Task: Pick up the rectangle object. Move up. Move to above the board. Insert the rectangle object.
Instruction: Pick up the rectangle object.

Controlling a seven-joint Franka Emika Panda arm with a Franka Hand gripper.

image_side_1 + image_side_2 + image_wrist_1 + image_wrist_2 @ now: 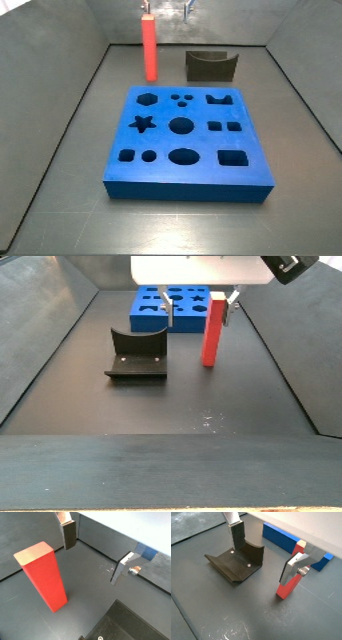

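Wrist view | rectangle object: upright red-orange bar, smooth faces | gripper fingers wide apart, empty

text: none legible | labels: none (board, bar, fixture blank)

Side view, high and steep, looks down over the near edge of the board; rectangle object upright at about 11 o'clock, fixture at 1 o'clock beyond it. Opposite side view sits lower, facing back: fixture near, rectangle object at 1 o'clock, board far behind. Both share floor, board, bar, fixture. Both wrist views look down close past the gripper fingers; both catch the red bar.
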